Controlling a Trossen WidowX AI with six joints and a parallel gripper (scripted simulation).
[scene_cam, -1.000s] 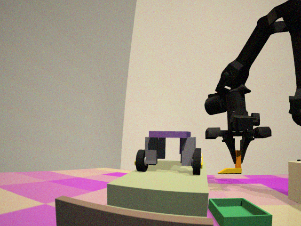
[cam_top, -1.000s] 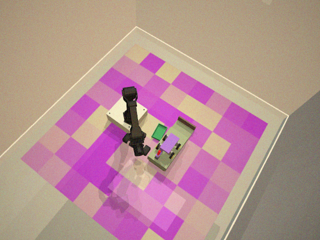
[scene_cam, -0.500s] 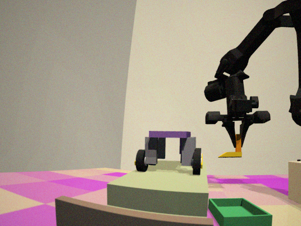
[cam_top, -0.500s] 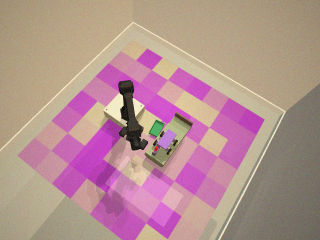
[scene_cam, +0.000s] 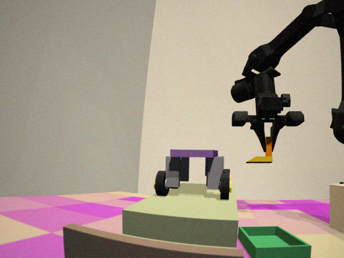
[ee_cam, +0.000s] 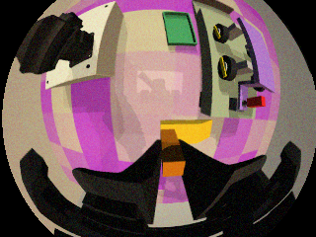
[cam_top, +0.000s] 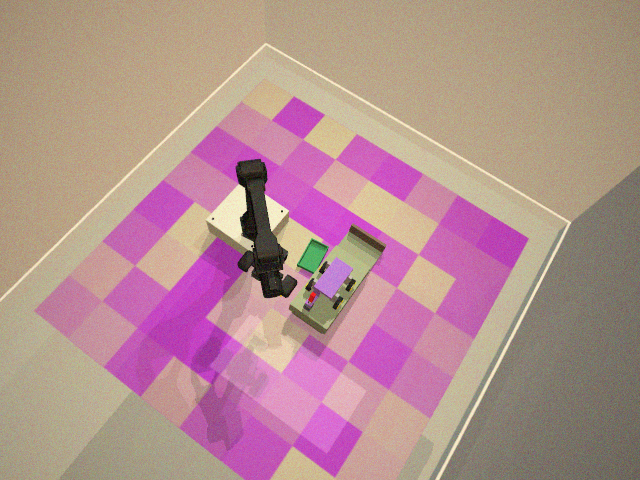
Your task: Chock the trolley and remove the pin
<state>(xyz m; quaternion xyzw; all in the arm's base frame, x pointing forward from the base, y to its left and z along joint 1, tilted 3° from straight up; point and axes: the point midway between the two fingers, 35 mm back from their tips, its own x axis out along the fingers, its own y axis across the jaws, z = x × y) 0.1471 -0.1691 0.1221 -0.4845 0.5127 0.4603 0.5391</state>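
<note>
My gripper [scene_cam: 268,150] [ee_cam: 168,143] is shut on the orange handle of the yellow chock [scene_cam: 260,159] [ee_cam: 192,131]. The chock hangs in the air, base down, beside the ramp [cam_top: 364,254] [scene_cam: 177,206] [ee_cam: 213,94] near its uphill end. The trolley [cam_top: 333,277] [scene_cam: 193,153] [ee_cam: 259,55] with its purple deck and black wheels stands on the ramp. The red-headed stop pin [cam_top: 312,297] [ee_cam: 257,102] is in its holder at the trolley's uphill end. In the top view the chock is hidden under the arm.
The green tray [cam_top: 313,255] [scene_cam: 280,251] [ee_cam: 180,29] lies on the floor between the ramp and the arm's cream base block [cam_top: 227,217] [ee_cam: 106,49]. A brown end board [cam_top: 367,238] [scene_cam: 152,248] stands across the ramp's downhill end.
</note>
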